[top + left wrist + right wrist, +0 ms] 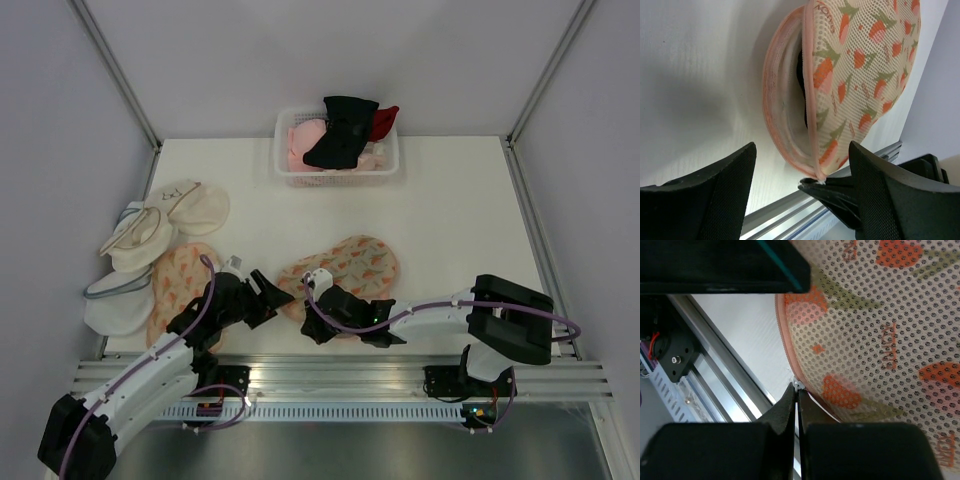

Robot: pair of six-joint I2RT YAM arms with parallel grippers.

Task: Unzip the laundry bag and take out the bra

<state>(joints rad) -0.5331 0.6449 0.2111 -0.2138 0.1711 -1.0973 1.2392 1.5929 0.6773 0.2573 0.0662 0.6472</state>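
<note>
The laundry bag, peach-cream mesh with orange-and-green print and pink zipper edging, lies near the table's front edge. My right gripper is shut on the white zipper pull at the bag's near rim. In the left wrist view the bag gapes partly open along the zipper. A dark sliver inside the gap, the bra, shows, mostly hidden. My left gripper is open and empty just left of the bag's open end. It touches nothing.
A white basket at the back holds black, pink and red garments. Plain cream domed pouches and a smaller orange printed pouch lie at the left. The metal rail runs along the front edge.
</note>
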